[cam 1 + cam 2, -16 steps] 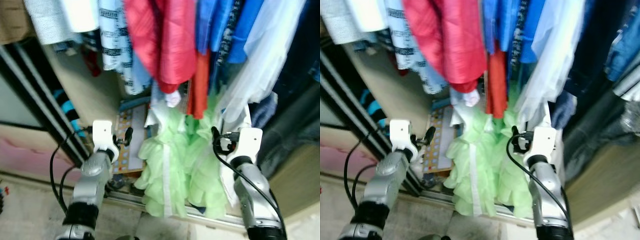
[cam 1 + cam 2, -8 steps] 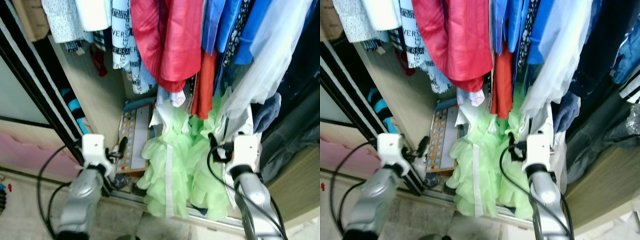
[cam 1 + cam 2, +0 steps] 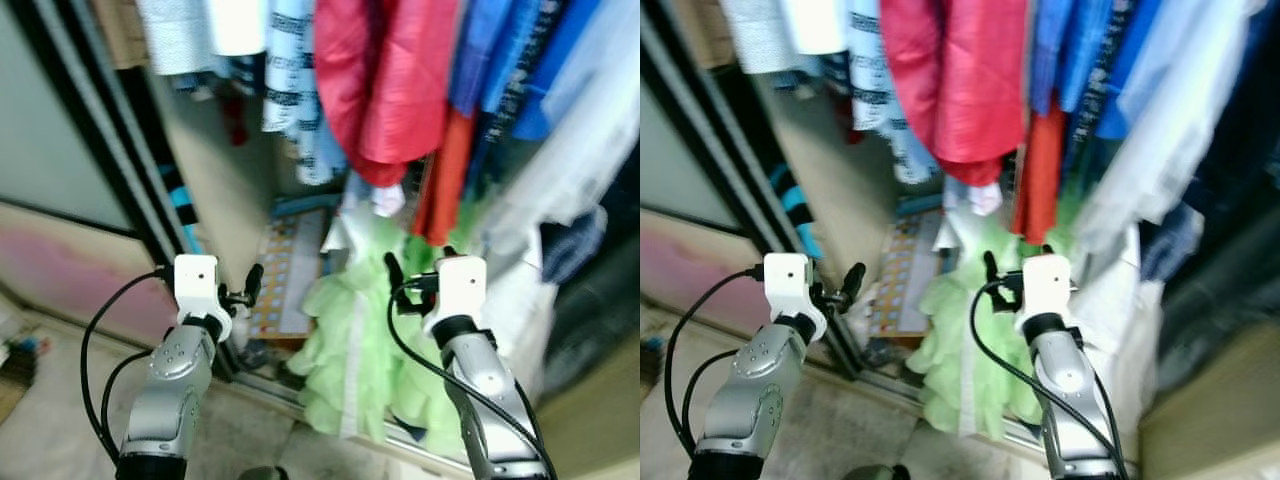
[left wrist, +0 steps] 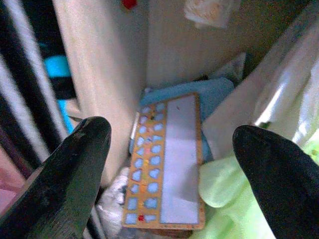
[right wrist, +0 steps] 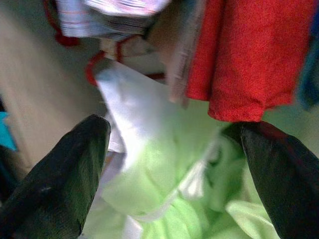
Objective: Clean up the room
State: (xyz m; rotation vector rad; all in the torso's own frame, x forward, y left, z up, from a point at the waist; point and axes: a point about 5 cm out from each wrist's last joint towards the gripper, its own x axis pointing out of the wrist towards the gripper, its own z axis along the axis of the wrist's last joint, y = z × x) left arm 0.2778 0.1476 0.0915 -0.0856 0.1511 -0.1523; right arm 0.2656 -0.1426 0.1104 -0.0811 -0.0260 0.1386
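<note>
Both grippers face the open wardrobe, jaws spread wide, holding nothing. Left gripper [image 4: 164,149] looks at the orange counting board [image 4: 167,164] leaning on the wardrobe floor; right gripper [image 5: 169,149] faces the light-green ruffled garment [image 3: 350,340]. Head views blurred; probably steady first, then approach.

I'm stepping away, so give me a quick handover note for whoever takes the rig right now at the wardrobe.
Left gripper: open, empty, aimed at the orange board with blue tiles leaning in the wardrobe's bottom corner.
Right gripper: open, empty, facing the light green garment below the red garment.
Done: nothing held, nothing visibly tidied.
Left: the green garment looks to spill over the door track; probably pick it up or tuck it inside, then the board.
</note>
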